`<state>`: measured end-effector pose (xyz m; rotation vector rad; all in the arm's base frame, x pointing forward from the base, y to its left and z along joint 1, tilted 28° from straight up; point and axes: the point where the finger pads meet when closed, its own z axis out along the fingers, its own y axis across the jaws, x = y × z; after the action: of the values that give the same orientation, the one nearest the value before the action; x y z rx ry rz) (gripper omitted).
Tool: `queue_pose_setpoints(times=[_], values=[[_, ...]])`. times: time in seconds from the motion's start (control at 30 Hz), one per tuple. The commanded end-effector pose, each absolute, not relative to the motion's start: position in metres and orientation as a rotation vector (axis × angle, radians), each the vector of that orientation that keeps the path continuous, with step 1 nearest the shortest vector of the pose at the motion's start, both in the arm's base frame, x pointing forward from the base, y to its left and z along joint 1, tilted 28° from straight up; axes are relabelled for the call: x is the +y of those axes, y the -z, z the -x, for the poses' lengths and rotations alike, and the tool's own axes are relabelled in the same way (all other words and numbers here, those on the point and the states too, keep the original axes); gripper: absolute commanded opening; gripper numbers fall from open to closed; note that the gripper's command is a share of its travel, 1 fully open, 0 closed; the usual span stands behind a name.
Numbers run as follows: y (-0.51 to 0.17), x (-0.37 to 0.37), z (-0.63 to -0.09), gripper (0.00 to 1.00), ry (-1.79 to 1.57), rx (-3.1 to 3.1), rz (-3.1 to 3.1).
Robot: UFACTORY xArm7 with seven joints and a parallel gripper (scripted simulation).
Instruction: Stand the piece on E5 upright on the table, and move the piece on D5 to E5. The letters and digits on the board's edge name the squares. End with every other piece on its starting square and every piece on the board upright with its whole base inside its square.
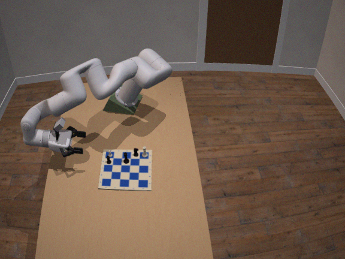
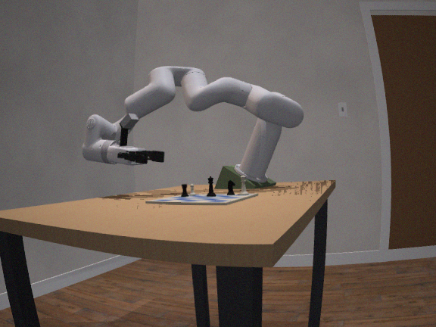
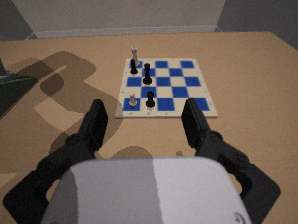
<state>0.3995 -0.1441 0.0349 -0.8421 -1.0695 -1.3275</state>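
The blue-and-cream board [image 1: 125, 189] [image 2: 227, 203] [image 3: 166, 116] lies on the table; its edge marks are too small to read surely. In the wrist view, a small white pawn [image 1: 110, 154] [image 2: 192, 190] [image 3: 132, 100] stands on the near left corner square, with a black rook [image 1: 108, 160] [image 2: 185, 191] [image 3: 150, 100] right of it. A tall white piece [image 1: 144, 152] [image 2: 244, 186] [image 3: 134, 56] stands on the far left corner, a black knight [image 1: 136, 152] [image 2: 231, 188] [image 3: 133, 67] beside it. A tall black piece [image 1: 126, 159] [image 2: 210, 187] [image 3: 147, 75] stands mid-board. All are upright. My gripper [image 1: 81, 142] [image 2: 158, 156] [image 3: 144, 108] is open and empty, sideways above the table, off the board's pawn-and-rook side.
The green base block [image 1: 120, 108] [image 2: 227, 178] under the arm stands on the table [image 1: 126, 222] [image 2: 170, 223] behind the board. The arm arches from there above the table to the gripper. In the top view, the table's left edge lies below the wrist.
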Motion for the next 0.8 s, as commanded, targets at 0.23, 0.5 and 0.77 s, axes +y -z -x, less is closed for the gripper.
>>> queue_pose_setpoints(times=[0.23, 0.5, 0.77], values=[[-0.071, -0.165, -0.397, 1.0, 1.328, -1.073, 0.844], [-0.069, -0.156, -0.405, 1.0, 1.284, -1.128, 0.894], [-0.075, -0.138, -0.423, 1.0, 1.122, -1.359, 1.061]])
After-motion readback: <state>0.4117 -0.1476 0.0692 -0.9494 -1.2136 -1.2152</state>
